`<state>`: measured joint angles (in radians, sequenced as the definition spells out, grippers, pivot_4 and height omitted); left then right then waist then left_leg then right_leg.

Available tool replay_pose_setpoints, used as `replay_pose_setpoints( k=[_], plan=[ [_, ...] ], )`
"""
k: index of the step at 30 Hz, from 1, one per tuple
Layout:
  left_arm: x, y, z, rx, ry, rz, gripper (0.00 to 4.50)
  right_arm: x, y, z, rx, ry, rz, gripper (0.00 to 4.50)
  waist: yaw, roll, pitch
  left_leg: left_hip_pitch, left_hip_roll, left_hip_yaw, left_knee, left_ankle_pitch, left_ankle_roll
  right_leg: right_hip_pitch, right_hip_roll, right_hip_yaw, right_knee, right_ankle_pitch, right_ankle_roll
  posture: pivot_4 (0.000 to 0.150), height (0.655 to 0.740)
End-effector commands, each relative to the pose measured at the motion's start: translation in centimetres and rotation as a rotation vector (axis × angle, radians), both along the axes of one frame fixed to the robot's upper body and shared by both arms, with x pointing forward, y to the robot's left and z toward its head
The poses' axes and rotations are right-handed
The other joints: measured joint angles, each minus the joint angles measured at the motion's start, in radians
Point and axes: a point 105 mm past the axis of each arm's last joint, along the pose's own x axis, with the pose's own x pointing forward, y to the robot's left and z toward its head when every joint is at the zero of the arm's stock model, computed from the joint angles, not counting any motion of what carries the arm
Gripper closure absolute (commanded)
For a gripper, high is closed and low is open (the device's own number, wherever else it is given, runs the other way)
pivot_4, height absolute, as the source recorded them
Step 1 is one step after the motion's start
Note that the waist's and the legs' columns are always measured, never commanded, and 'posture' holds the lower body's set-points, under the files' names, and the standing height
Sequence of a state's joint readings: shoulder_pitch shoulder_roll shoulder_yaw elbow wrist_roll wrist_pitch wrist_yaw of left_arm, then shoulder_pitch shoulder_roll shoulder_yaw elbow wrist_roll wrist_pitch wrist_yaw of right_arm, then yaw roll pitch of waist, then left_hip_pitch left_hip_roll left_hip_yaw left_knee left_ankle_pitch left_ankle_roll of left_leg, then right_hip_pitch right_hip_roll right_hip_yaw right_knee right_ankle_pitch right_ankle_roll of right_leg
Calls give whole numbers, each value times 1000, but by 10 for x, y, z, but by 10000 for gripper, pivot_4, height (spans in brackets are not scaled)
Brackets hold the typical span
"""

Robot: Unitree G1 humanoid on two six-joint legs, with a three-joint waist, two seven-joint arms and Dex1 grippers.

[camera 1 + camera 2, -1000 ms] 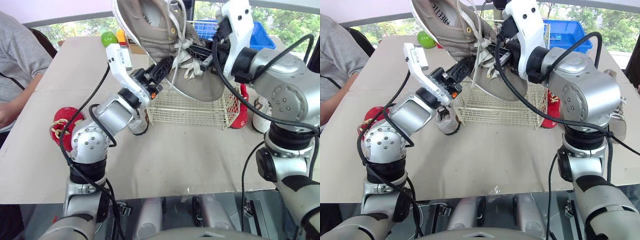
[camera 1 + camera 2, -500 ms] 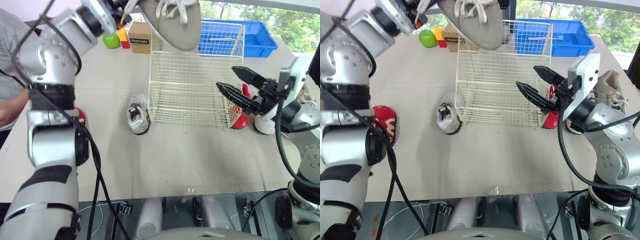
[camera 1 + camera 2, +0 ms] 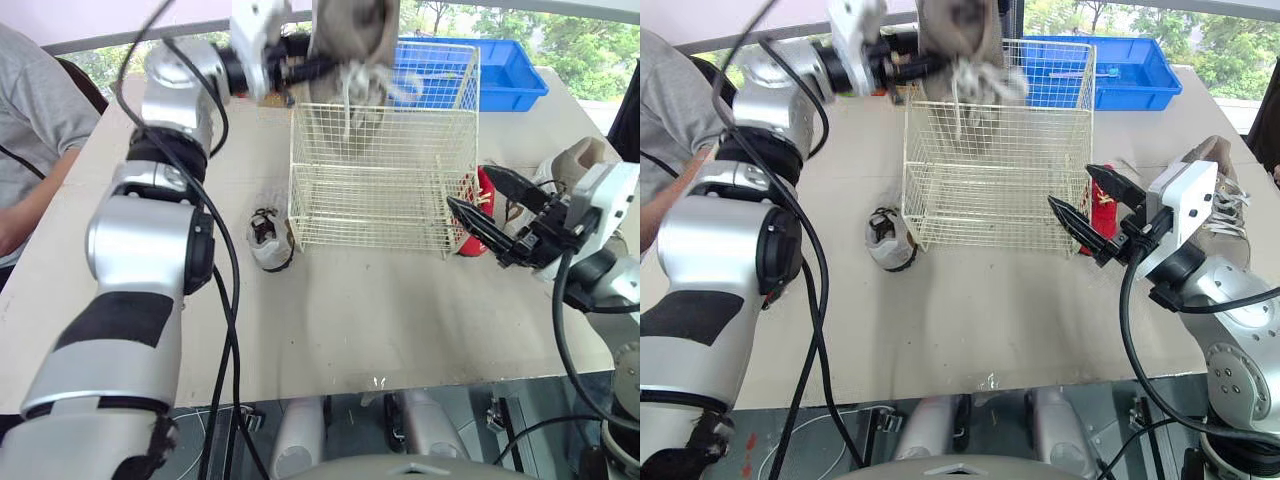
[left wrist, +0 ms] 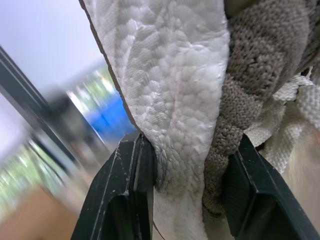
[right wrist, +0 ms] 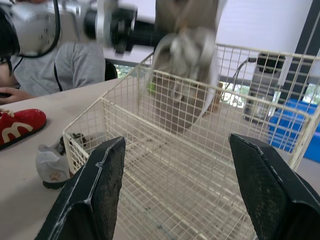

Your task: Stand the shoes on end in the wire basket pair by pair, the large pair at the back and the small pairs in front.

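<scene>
Over the back of the cream wire basket (image 3: 380, 215) | left gripper (image 4: 185, 170) pinches large grey-beige knit sneaker (image 3: 350, 40) upright, apparently for standing on end | right gripper (image 3: 468, 188) spread, empty, beside basket's right front.

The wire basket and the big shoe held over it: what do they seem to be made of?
The wire basket looks like thin metal wire with a cream coating: an open, see-through grid. The big shoe seems a grey-brown knit fabric upper on a white, scaly-textured sole, probably rubber, with white woven laces.
</scene>
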<state>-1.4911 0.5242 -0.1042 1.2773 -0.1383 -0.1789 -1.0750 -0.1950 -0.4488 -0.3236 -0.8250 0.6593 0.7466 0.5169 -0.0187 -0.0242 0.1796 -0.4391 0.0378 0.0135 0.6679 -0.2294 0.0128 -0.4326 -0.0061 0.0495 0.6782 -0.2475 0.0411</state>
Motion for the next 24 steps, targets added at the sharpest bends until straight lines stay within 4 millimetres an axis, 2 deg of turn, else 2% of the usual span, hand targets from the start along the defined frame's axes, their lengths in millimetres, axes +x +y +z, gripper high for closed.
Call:
replay_pose_setpoints(
  k=[1, 2, 3, 5, 7, 12, 16, 18, 21, 22, 24],
  plan=[
    [-2, 17, 5, 7, 25, 28, 30242, -10, 5, 8, -11, -59, 17, 14115, 0, 0, 0, 0, 0, 0, 0, 0, 0, 0, 0, 1, 0, 0, 0, 1500, 7400],
    [-2, 20, 3, 9, 39, 32, 20895, -10, 6, 8, -11, -58, 18, 13492, -2, 0, 0, 1, 0, 0, 0, 0, 0, 0, 0, 1, 0, 0, 0, 1500, 7400],
    [-2, 25, -1, 47, 40, 51, 17496, -10, 7, 8, -9, -55, 20, 13492, -3, 0, 0, 1, 0, 1, 0, 0, 0, 0, 0, 2, 1, 0, 0, 1500, 7400],
    [-1, 33, 4, 18, 45, 92, 6310, -9, 7, 7, -12, -48, 27, 13492, -9, 0, 0, 3, 0, 1, 0, 0, 0, 1, 1, 3, 1, 0, 0, 1500, 7400],
    [-3, 44, 15, -24, 52, 114, 1147, -9, 8, 5, -13, -37, 40, 13492, -16, 0, 0, 5, 1, 1, 0, 0, 0, 3, 2, 3, 2, 0, 0, 1500, 7400],
    [-21, 61, 56, -149, 45, 77, 1147, -4, 5, -2, -29, 5, 63, 13492, -27, 0, 0, 6, 3, 2, 0, 0, 0, 3, 5, 5, 3, 0, 0, 1500, 7400],
    [-32, 65, 60, -162, 53, 27, 1147, 8, -1, -5, -32, 18, 27, 13492, -10, 0, 0, 4, 3, 1, 0, 0, 0, 3, 3, 3, 2, 0, 0, 1500, 7400],
    [-44, 61, 59, -230, 89, -64, 1147, 17, -5, -11, -48, 39, -23, 13492, -9, 0, 0, 4, 2, 2, 1, 0, 0, 3, 3, 4, 1, 0, 0, 1500, 7400],
    [-83, 38, 48, -328, 188, -280, 1147, 28, -25, -15, -80, 48, -147, 13492, -11, 1, 0, 5, 2, 4, 1, 0, 0, 3, 2, 5, 1, 0, 0, 1500, 7400],
    [-104, 29, 31, -329, 225, -363, 1147, 32, -32, -15, -94, 83, -192, 13492, -14, 1, -1, 4, 2, 4, 1, 0, 0, 3, 1, 5, 2, 0, 0, 1500, 7400],
    [-139, 2, -2, -368, 338, -466, 1147, 40, -63, -22, -149, 184, -327, 13492, -17, 1, -1, 5, 6, 3, 1, 0, -1, 3, -1, 6, 3, 0, 0, 1500, 7400]
  ],
)
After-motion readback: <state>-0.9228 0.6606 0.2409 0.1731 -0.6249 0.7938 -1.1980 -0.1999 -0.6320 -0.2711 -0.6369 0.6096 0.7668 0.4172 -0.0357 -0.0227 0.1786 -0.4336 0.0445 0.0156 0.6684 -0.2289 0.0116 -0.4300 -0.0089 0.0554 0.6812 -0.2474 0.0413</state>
